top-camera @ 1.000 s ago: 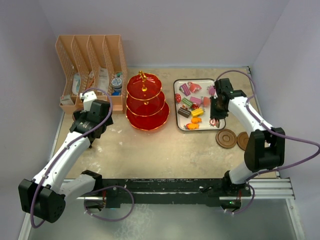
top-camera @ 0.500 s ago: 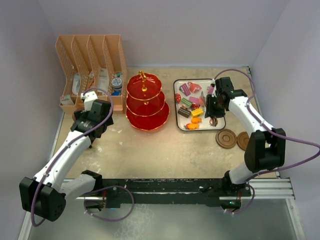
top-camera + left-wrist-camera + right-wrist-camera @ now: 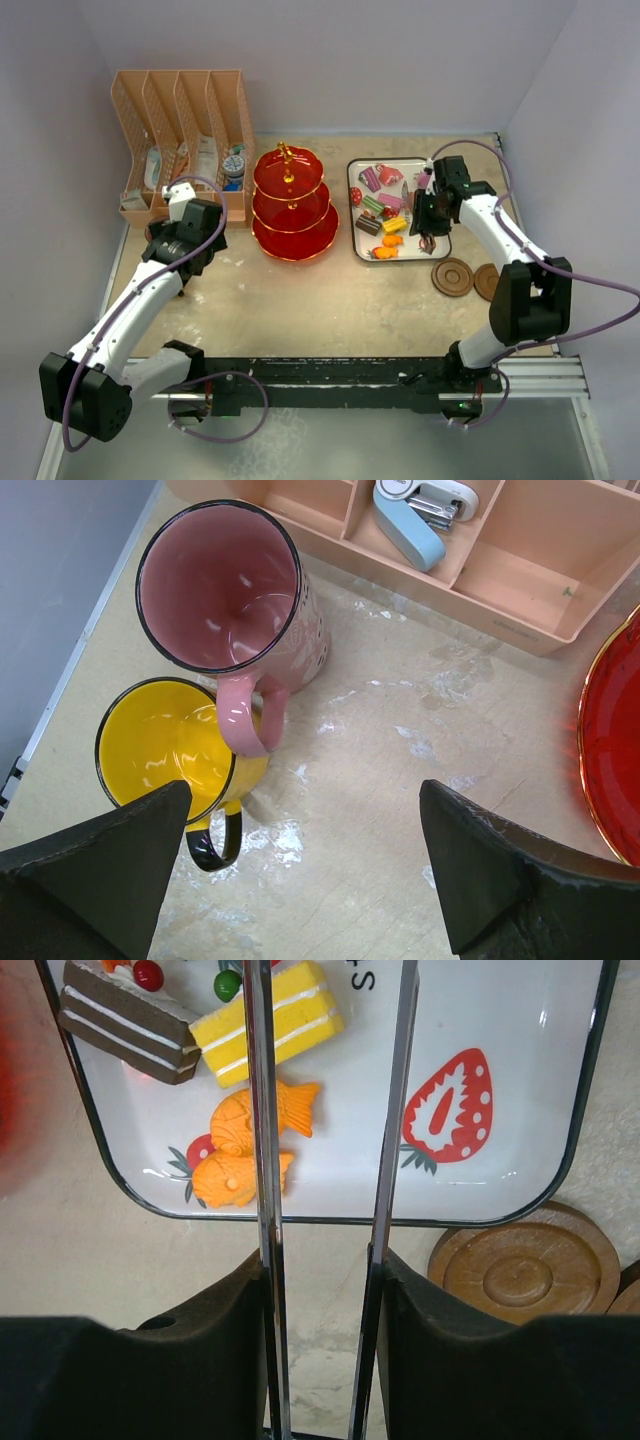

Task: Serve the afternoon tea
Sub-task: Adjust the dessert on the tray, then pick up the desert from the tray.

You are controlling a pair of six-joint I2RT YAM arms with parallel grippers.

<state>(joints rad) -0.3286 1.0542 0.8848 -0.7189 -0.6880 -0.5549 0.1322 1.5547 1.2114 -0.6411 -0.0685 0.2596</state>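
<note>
The red three-tier stand point(image 3: 290, 205) with gold rims stands mid-table; its rim point(image 3: 612, 750) shows in the left wrist view. A pink mug point(image 3: 225, 590) and a yellow mug point(image 3: 165, 740) stand together on the table, just ahead and left of my left gripper point(image 3: 305, 810), which is open and empty. Toy cakes lie on the white strawberry-print tray point(image 3: 520, 1040): a yellow slice point(image 3: 300, 1015), a chocolate slice point(image 3: 125, 1015) and orange fish point(image 3: 235, 1120). My right gripper point(image 3: 322, 1280) is shut on the metal tongs point(image 3: 265, 1160), whose arms reach out over the tray's near edge.
A peach desk organiser point(image 3: 185, 110) with a stapler point(image 3: 415, 520) stands at the back left, close behind the mugs. Two wooden coasters point(image 3: 452, 277) lie near the tray's front right corner. Walls close the table at the back and on both sides.
My right gripper has eased its squeeze, so the tong arms stand further apart, and it has shifted slightly left over the tray. The left arm has not moved.
</note>
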